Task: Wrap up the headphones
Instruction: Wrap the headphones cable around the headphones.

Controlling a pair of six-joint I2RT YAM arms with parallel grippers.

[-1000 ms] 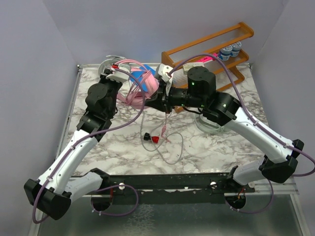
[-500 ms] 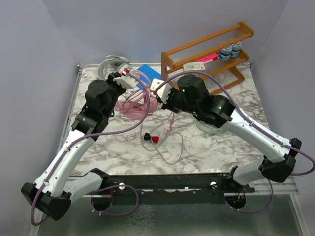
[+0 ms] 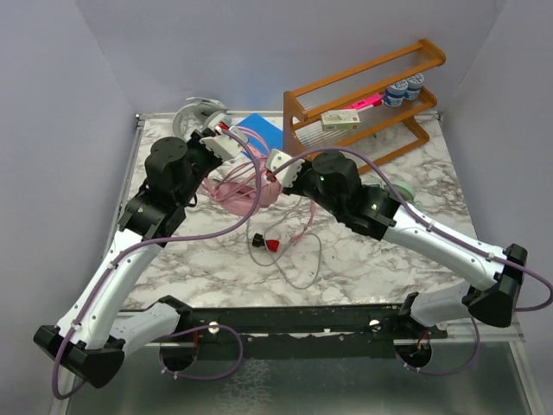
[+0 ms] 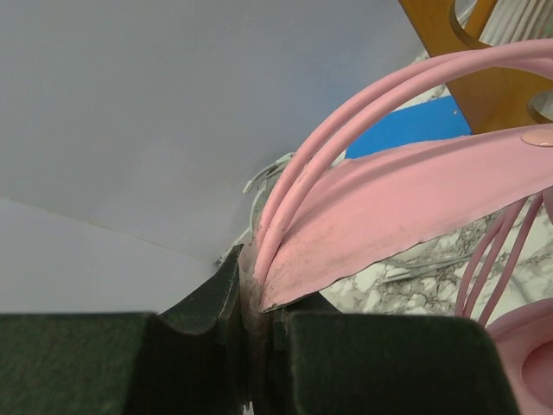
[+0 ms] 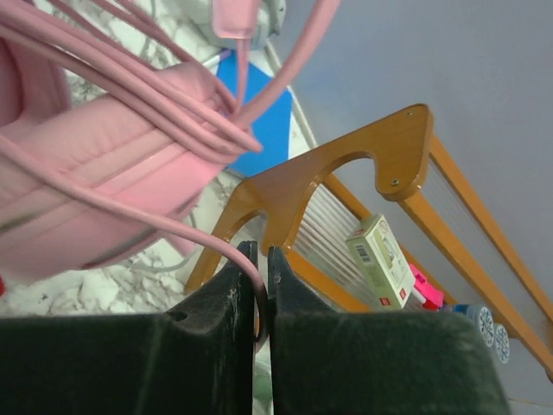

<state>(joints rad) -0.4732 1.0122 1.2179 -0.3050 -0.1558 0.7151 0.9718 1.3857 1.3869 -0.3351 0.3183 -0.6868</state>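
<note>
Moved: grippers have moved to the right; the right one has dropped lower, and the headset has shifted with them.
Tabletop: white-grey marble tabletop (image 3: pixel 389 268).
Rack: orange-brown wooden rack (image 3: pixel 298 97), far-right corner.
Headphones: pink padded over-ear headphones (image 3: pixel 251 186), far-left part, band raised, cable looped over it.
Left gripper (image 4: pixel 255 294): clamped on the band's edge plus cable strands.
Right gripper (image 5: pixel 257 259): pinched shut on the thin pink cable (image 5: pixel 164 104).
Risk: an overly hard pull could slip the cable from the right jaws or drag loops off the band. The slack tail could snag the small red-and-black object (image 3: pixel 268 245) mid-tabletop.
</note>
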